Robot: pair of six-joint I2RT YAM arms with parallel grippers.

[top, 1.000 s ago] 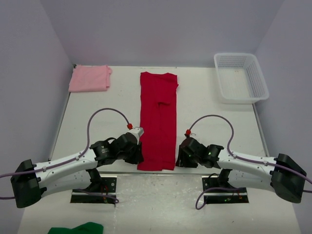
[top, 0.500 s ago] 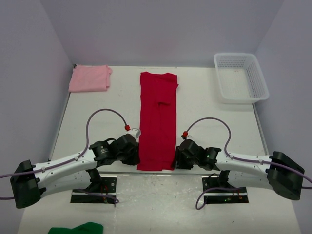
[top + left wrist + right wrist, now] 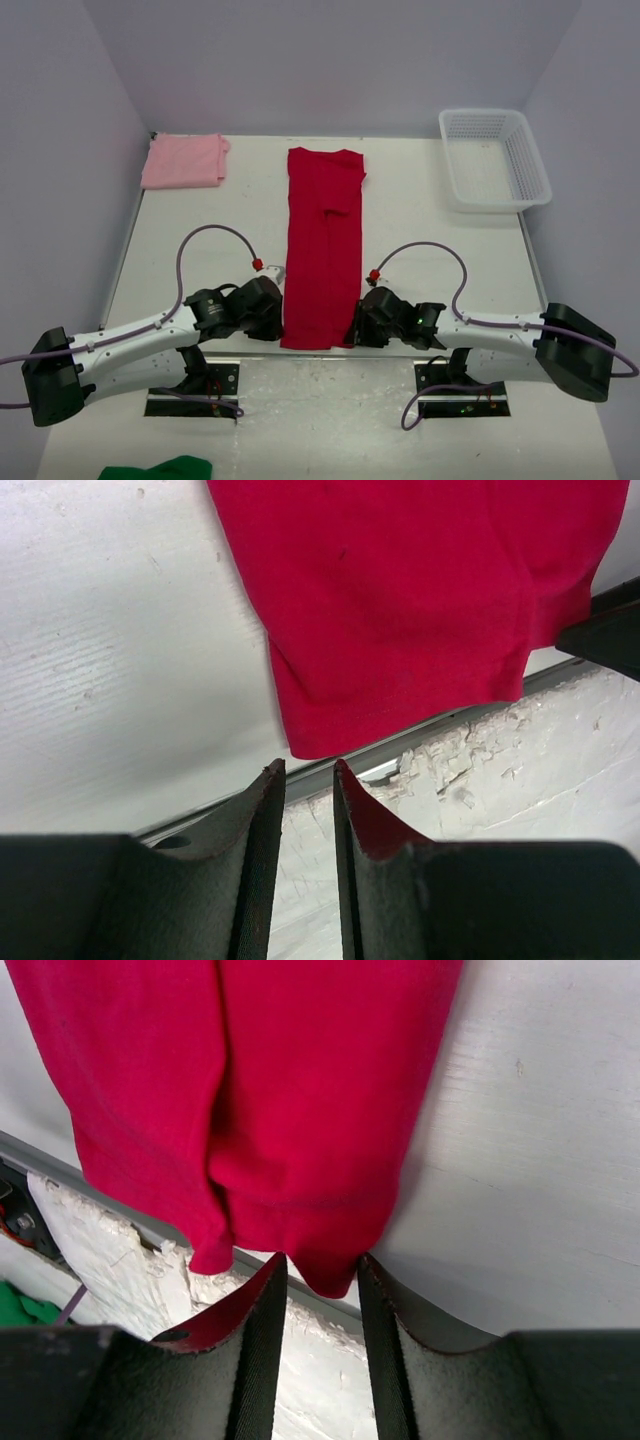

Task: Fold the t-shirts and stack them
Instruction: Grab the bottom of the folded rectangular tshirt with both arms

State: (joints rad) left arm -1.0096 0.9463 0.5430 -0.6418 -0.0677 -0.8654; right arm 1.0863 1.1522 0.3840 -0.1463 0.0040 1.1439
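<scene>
End effectors, left and right, stand at the near hem corners of the red t-shirt. Their jaws are narrowly parted, with cloth at the mouth and nothing clamped. On the worktop the red t-shirt lies as a long strip, so we judge the end-to-end fold to be in hand. The next move calls for pinching both corners evenly. We count two t-shirts and one basket, far right of the red t-shirt. The folded pink t-shirt lies far left of it, and one green cloth lies near left.
</scene>
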